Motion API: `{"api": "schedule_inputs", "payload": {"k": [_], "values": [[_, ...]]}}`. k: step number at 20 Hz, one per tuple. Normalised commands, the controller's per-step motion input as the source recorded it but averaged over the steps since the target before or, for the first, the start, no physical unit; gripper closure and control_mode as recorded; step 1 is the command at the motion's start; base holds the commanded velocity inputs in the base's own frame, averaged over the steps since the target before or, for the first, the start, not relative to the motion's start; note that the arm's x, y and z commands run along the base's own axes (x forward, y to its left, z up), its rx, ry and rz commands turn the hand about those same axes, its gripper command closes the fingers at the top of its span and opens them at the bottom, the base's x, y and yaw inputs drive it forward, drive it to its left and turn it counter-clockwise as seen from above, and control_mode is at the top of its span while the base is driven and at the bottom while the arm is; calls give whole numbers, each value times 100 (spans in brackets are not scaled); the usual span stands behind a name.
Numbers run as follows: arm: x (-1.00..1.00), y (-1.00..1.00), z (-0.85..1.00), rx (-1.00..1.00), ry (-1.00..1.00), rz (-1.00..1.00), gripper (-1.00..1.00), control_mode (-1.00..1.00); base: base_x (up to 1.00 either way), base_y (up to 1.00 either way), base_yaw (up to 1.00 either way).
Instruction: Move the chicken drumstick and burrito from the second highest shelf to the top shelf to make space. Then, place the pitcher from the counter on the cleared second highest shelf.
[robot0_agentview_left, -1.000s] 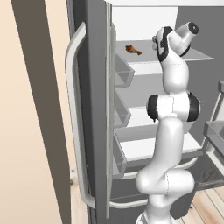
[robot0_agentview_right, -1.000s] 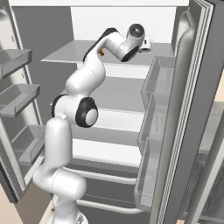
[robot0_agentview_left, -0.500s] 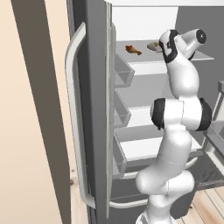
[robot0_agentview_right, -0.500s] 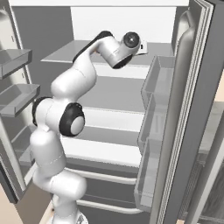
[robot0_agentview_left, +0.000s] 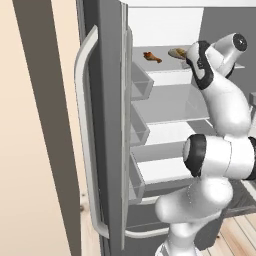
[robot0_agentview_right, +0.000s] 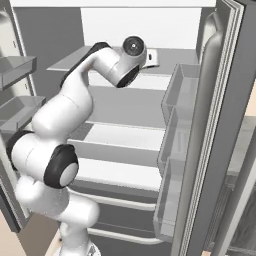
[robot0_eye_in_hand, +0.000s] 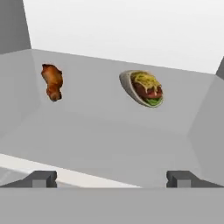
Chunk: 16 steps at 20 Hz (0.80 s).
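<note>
Pincer (robot0_eye_in_hand: 111, 179) jaws wide apart, empty, at the shelf's (robot0_eye_in_hand: 109, 140) front edge. Burrito (robot0_eye_in_hand: 142, 89) ahead, slightly right; chicken drumstick (robot0_eye_in_hand: 52, 82) ahead-left, well apart from it. Both likely light; burrito soft, so grip across its middle; drumstick firmer, take the thick end. Nothing between pincer and food. Fridge wall (robot0_eye_in_hand: 15, 26) far left.

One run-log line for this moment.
gripper: open, empty | drumstick, burrito: apart on shelf | pitcher: not placed
</note>
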Motion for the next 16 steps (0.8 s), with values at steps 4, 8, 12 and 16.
{"api": "schedule_inputs", "payload": {"k": [4, 8, 12, 16], "values": [[-100, 66, -44, -1, 3, 0, -100, -100, 0, 0, 0], [-100, 71, -53, 0, 13, -9, -100, -100, 0, 0, 0], [-88, 61, -44, 2, 34, -18, -100, -100, 0, 0, 0], [-81, 20, -23, 9, 39, -19, -100, -100, 0, 0, 0]]}}
